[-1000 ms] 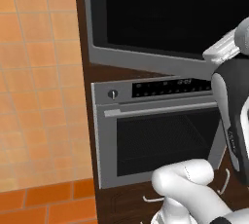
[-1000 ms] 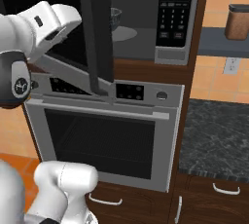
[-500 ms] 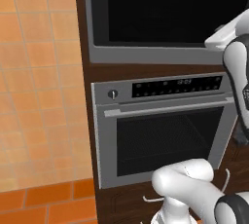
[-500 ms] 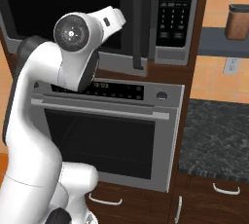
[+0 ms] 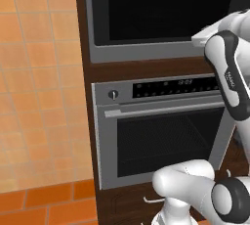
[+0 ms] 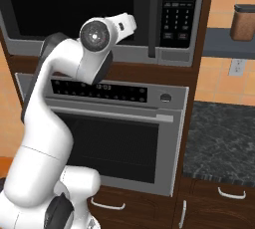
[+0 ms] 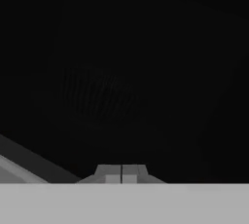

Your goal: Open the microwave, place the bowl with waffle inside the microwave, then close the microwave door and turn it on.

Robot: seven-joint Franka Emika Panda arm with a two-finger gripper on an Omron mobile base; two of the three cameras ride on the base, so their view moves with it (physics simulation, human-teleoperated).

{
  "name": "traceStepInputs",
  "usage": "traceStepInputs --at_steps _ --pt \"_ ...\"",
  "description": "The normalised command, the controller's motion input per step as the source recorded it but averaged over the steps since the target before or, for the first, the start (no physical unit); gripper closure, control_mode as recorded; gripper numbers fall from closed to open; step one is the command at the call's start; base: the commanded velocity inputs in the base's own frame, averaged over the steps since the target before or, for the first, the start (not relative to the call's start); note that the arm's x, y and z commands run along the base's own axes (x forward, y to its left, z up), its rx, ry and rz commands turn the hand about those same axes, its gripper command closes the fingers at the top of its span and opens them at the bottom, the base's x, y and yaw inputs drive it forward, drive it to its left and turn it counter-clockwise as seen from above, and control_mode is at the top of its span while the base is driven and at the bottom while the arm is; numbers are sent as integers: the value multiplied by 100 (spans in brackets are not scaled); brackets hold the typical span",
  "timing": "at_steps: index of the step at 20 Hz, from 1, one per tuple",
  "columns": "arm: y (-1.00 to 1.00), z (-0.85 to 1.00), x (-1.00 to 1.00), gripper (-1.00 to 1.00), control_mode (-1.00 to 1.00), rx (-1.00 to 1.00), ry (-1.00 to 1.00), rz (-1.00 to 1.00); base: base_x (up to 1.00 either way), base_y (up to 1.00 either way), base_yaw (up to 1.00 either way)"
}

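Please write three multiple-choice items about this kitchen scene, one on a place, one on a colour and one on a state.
1. Where is the silver oven relative to the microwave?
A. Directly below it
B. Above it
C. On the counter to its right

2. What colour is the canister on the shelf at the right?
A. Blue
B. Brown
C. White

3. How does the microwave door stand?
A. Wide open
B. Taken off
C. Closed flush with the front

Answers: 1 A, the oven's display strip sits just under the microwave's grey frame. 2 B, the right base view shows it brown with a dark lid. 3 C, the black glass lies flat in its frame, with the handle beside the keypad.
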Motion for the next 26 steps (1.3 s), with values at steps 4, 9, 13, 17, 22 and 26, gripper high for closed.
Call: traceStepInputs --at_steps 4,9,13,17,22,26 --pt "0 -26 100 100 -100 5 4 0 0 0 0" --pt "-2 -24 76 100 -100 3 2 0 0 0 0" --pt "-3 18 -91 100 -100 7 0 7 0 0 0" --pt "-5 14 -100 100 -100 4 -1 5 0 0 0" --pt "-66 0 -55 100 -100 9 2 0 0 0 0" --pt "-55 1 -7 100 -100 23 0 1 0 0 0"
